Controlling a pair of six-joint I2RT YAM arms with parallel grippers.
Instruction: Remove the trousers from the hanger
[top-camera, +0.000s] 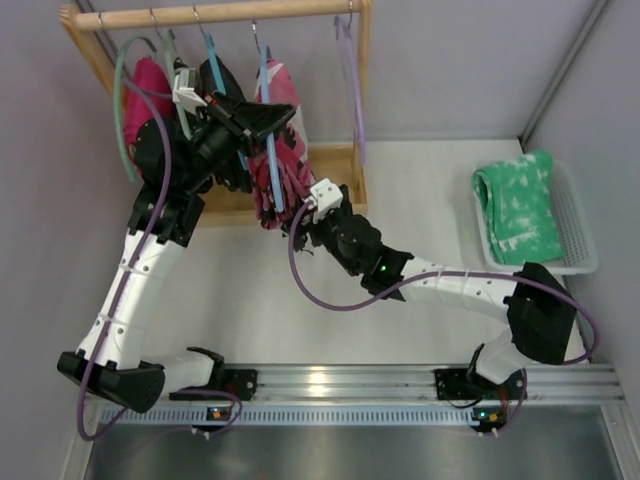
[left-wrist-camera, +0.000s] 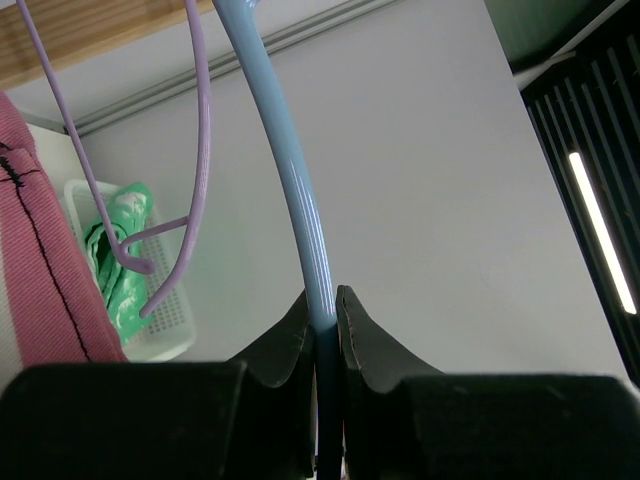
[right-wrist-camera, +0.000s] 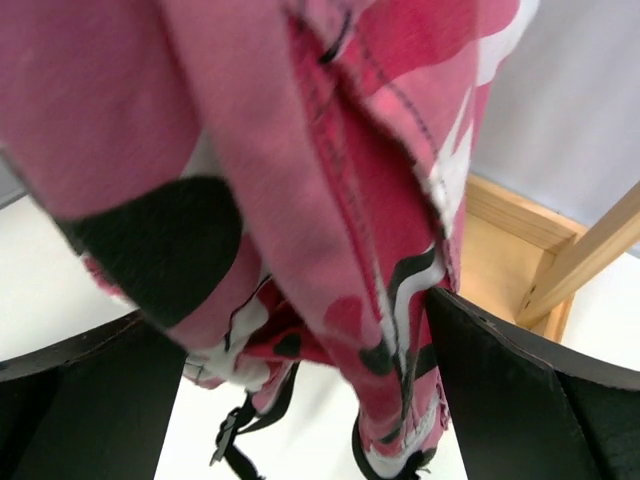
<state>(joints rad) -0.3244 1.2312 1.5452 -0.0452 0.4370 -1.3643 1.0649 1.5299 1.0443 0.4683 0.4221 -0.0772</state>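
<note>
Your left end effector (left-wrist-camera: 322, 300) is clamped shut on the blue arm of the hanger (left-wrist-camera: 295, 170), which hangs from the wooden rail (top-camera: 220, 12) at the 11 o'clock side of the desk (top-camera: 420, 200) in the top view. The trousers (right-wrist-camera: 300, 150) drape over that hanger. Your right end effector (right-wrist-camera: 295, 325) stands wide open around their lower part, fingers at 9 and 3 o'clock of the cloth, with a black cord (right-wrist-camera: 235, 435) dangling at 6 o'clock.

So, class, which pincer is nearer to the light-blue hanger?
Left. The left pincer is shut on the arm of the light-blue hanger. The right pincer sits lower down, open, with the hanging trousers between its fingers.
</note>
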